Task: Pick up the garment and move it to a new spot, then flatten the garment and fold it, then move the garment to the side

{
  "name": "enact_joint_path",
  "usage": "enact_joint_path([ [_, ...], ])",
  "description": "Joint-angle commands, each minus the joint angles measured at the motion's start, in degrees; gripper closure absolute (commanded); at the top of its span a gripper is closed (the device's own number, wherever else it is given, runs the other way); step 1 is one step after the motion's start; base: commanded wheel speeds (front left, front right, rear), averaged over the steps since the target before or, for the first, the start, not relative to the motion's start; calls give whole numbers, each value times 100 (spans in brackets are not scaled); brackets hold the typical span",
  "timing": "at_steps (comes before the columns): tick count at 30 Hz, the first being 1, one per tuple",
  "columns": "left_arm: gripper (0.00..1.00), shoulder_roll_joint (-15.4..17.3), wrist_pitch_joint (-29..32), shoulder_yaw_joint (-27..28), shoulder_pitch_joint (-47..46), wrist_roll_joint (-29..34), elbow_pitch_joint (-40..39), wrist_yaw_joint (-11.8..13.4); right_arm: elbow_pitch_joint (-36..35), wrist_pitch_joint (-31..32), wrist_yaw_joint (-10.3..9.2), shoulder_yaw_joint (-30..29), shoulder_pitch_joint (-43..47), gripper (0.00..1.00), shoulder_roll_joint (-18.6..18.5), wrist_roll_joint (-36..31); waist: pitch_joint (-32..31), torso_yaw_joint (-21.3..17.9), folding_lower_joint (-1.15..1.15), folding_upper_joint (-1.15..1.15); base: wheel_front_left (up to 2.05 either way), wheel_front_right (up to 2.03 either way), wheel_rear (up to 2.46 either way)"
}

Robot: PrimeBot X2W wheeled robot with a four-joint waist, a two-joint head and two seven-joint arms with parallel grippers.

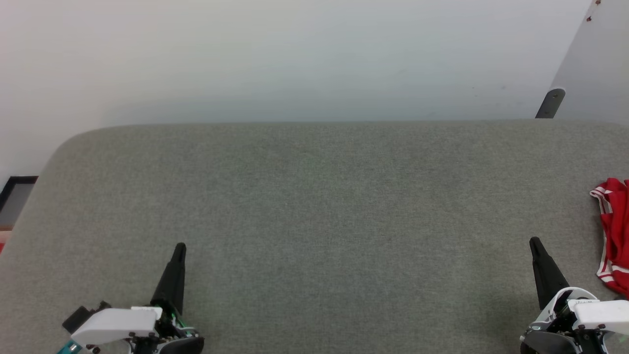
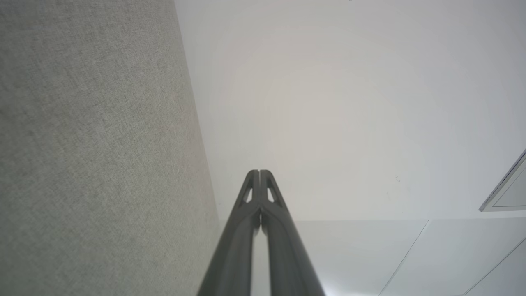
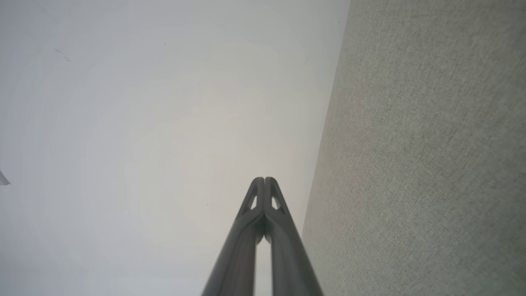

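Observation:
The garment (image 1: 616,235), red with red-white striped trim, lies bunched at the far right edge of the head view on the grey fabric surface (image 1: 314,206); most of it is cut off by the frame. My right gripper (image 1: 534,242) stands at the lower right, shut and holding nothing, a short way left of the garment and apart from it. At the lower left my left gripper (image 1: 180,247) is shut and holds nothing, far from the garment. In the wrist views each pair of fingertips meets: left gripper (image 2: 259,172), right gripper (image 3: 264,179).
A pale wall (image 1: 295,59) rises behind the grey surface's far edge. A grey bracket (image 1: 550,103) and a slanted panel sit at the upper right. A dark frame (image 1: 14,189) shows past the surface's rounded left corner.

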Motion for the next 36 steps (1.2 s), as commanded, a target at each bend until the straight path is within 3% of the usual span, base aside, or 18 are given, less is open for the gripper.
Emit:
enact_joint_path([
  [1, 100, 4, 17, 13, -52, -18, -10, -34, 1, 14, 2, 2, -17, 100, 21, 25, 0, 0, 0, 0, 0, 0, 0],
  [36, 100, 4, 17, 12, -52, -19, -10, -34, 1, 13, 2, 3, -17, 100, 21, 25, 0, 0, 0, 0, 0, 0, 0],
])
